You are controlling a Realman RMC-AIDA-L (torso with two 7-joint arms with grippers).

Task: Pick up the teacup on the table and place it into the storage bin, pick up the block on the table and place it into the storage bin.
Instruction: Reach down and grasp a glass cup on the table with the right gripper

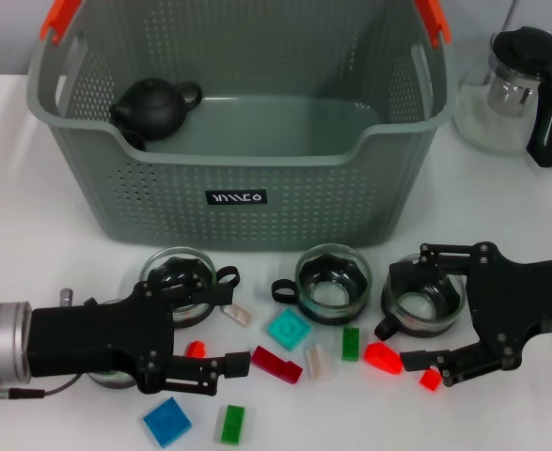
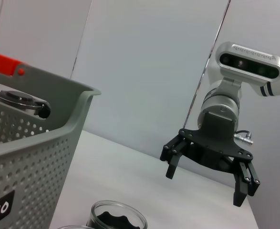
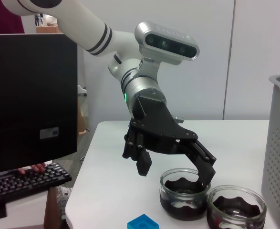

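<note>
While both hands hover spread open, the left hand [image 1: 221,331] reaches past the leftmost teacup [image 1: 183,273]; the right hand [image 1: 417,312] brackets the right teacup [image 1: 424,296]. Pickup isn't underway yet: next, close and lift toward the storage bin [image 1: 247,178].

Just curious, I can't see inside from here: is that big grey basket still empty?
No. The storage bin holds a black teapot in its far left corner; the rest of its floor shows bare.

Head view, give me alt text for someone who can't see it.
Two open black grippers, left and right, hover over glass teacups and scattered colored blocks on a white table, before a grey-green storage bin holding a black teapot.
</note>
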